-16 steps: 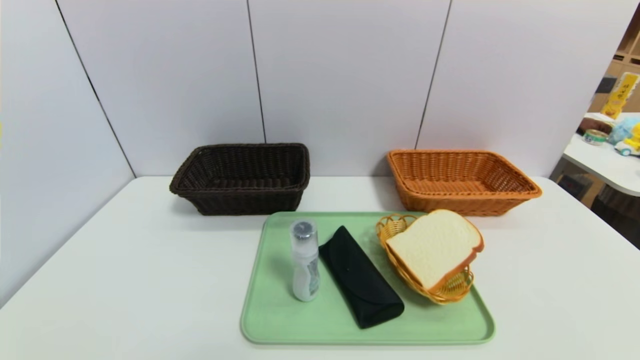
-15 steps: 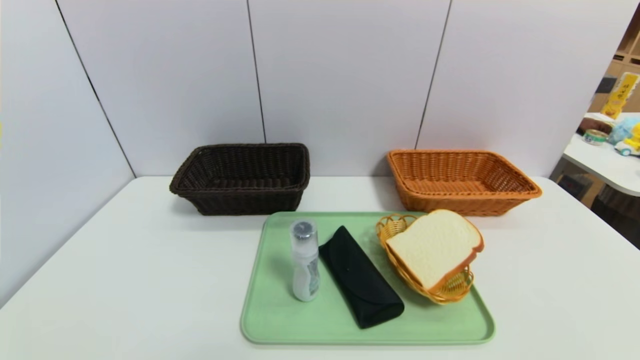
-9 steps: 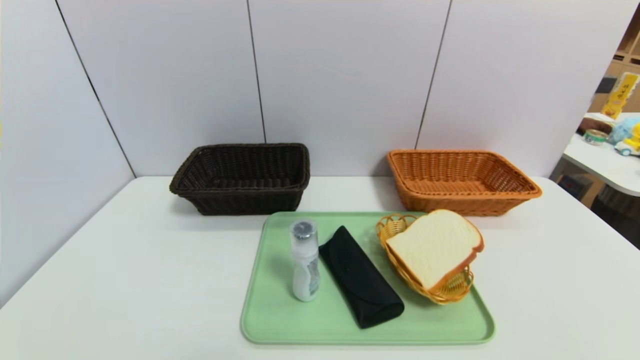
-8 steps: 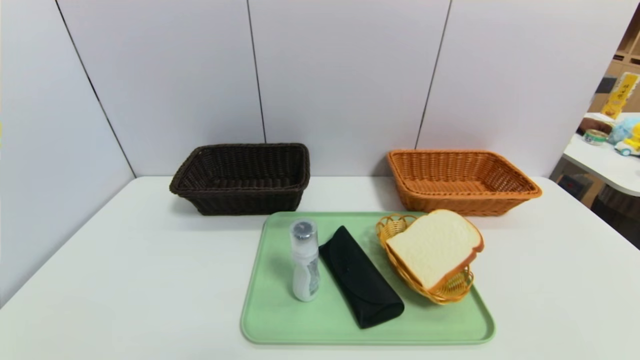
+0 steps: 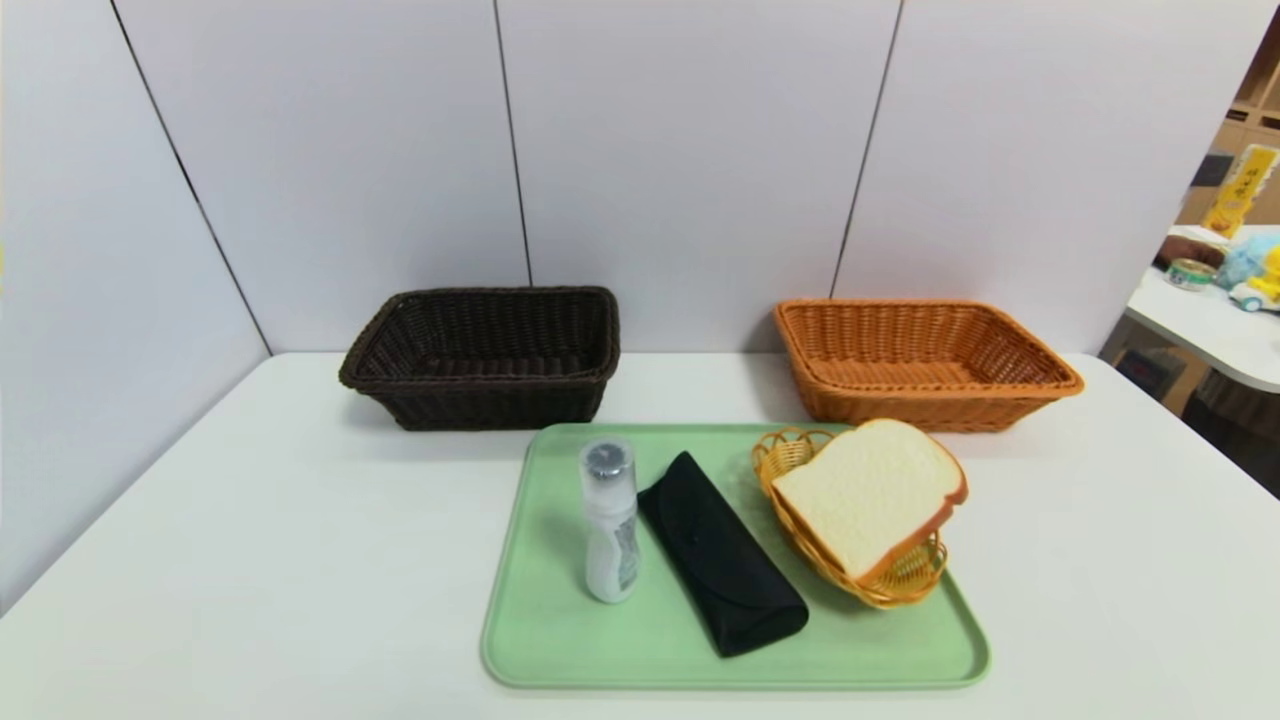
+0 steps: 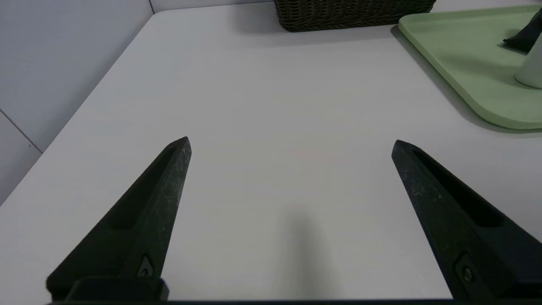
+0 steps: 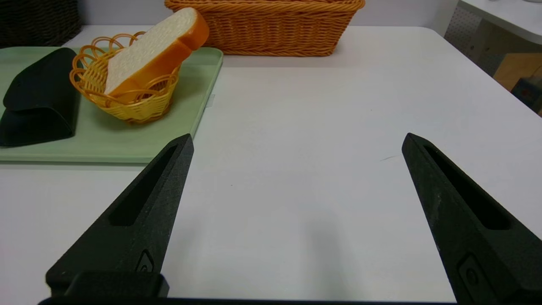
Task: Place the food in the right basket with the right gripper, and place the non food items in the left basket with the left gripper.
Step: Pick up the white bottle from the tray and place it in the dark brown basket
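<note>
White table [image 5: 300, 560] bare around green tray [image 5: 560, 640], left tool [image 6: 290, 144] and right tool [image 7: 296, 142] spread wide, ungripping.

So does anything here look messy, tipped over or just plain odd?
Only the bread slice: it leans tilted across the small yellow wicker dish, overhanging its rim. The bottle stands upright and the glasses case lies flat on the green tray.

A dark brown woven wicker basket [image 5: 485, 355], an orange-tan woven wicker basket [image 5: 925, 362], a pale green plastic tray [image 5: 560, 640] and a white desk [image 5: 250, 560] are seen.
</note>
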Robot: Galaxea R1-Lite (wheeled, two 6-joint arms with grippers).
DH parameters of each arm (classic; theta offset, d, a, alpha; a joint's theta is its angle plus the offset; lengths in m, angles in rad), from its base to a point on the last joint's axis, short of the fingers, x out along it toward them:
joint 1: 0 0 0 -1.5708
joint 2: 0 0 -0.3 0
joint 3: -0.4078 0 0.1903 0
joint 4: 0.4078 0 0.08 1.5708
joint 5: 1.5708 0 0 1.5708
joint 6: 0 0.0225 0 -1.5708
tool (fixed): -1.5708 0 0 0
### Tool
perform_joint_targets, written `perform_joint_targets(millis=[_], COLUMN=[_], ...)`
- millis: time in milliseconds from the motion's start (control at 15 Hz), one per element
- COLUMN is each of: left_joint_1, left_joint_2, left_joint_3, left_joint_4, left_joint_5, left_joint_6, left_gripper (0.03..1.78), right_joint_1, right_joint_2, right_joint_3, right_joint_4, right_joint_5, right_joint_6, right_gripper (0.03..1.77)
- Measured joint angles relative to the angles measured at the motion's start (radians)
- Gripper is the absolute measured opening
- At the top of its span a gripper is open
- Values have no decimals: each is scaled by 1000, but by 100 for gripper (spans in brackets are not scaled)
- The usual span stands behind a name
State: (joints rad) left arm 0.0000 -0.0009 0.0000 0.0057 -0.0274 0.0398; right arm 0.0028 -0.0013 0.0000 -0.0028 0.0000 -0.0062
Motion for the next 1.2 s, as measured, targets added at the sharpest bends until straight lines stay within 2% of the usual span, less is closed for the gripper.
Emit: perform_joint_targets(millis=[1200], left_joint_1=[0], left_joint_2=[0], left_joint_3=[0], left_joint_4=[0], left_joint_5=[1], left_joint_6=[-1], left_gripper=[169], right_joint_1=[0], right_joint_2=[0], right_joint_3=[0], right_joint_4=[0], right_joint_5=[1], right_joint_6=[-5], right_gripper=[170])
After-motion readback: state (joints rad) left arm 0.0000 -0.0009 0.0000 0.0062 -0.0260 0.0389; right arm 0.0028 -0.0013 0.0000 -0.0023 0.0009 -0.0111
